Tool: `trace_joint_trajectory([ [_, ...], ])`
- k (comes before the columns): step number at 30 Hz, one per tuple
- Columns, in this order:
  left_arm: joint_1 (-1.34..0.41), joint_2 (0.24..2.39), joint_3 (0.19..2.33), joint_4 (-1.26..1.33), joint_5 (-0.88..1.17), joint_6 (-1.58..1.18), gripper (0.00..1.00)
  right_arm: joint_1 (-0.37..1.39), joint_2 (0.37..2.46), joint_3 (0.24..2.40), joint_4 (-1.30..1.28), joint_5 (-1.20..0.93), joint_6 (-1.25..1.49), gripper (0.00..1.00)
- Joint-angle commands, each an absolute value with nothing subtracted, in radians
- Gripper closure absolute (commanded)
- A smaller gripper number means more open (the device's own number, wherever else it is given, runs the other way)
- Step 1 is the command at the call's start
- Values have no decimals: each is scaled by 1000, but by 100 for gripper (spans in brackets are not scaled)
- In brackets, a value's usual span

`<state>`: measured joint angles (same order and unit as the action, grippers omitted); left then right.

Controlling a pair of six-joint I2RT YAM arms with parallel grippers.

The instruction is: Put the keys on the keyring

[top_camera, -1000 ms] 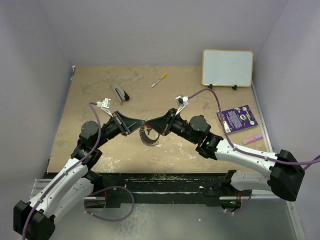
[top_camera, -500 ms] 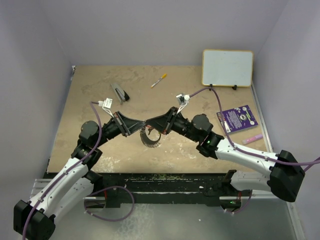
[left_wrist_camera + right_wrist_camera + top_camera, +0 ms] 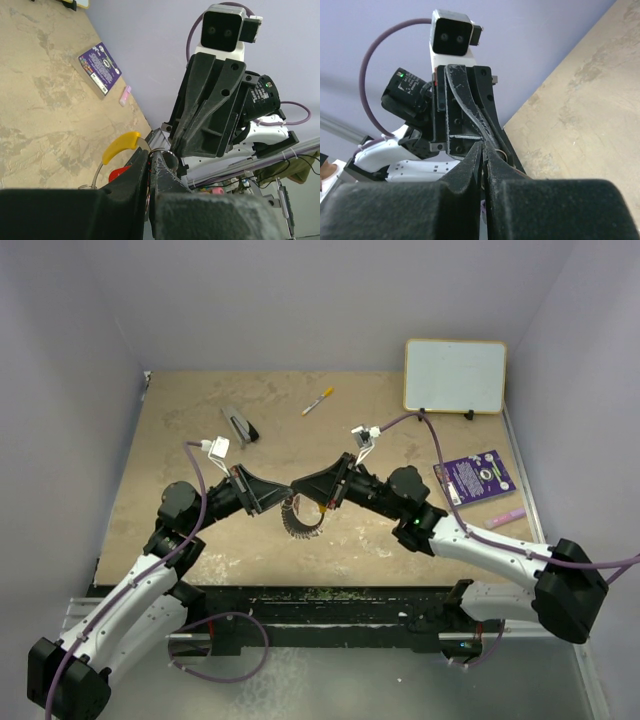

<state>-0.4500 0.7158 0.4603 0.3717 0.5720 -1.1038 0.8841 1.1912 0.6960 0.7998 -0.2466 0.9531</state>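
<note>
Left gripper [image 3: 148, 159] jaws are pressed together on the wire of the keyring [image 3: 298, 521]. Right gripper [image 3: 483, 152] jaws are likewise pressed together, tip to tip with the left, but what is pinched there cannot be told. The keyring is held clear of the table [image 3: 200, 430], hanging just below both tips. Its yellow arc [image 3: 121, 146] is seen just beside the left fingers, with the red-tagged keys [image 3: 118, 173] directly under it.

If either pinch is loosened, or the arms are drawn apart unevenly, the ring could be dropped or its wire bent. The ring appears to hang roughly upright, its longer span running down and towards the right arm. The long axis of the keys cannot be made out.
</note>
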Motion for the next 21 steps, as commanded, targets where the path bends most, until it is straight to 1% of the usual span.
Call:
trace_joint_trajectory([
  [1,-445,713,493,459,598,-1083,96,879,1215,722,836,-324,959,92],
  [3,-445,710,494,466,602,-1082,96,878,1212,719,820,-330,953,89],
  [8,-445,709,493,479,617,-1075,96,873,1141,694,758,-274,939,76],
  [9,-445,710,491,479,617,-1074,96,872,1124,698,741,-269,935,75],
  [17,-445,712,494,471,611,-1061,96,871,1092,743,614,-286,909,78],
  [21,-445,714,499,462,608,-1054,96,871,1113,748,607,-319,910,79],
])
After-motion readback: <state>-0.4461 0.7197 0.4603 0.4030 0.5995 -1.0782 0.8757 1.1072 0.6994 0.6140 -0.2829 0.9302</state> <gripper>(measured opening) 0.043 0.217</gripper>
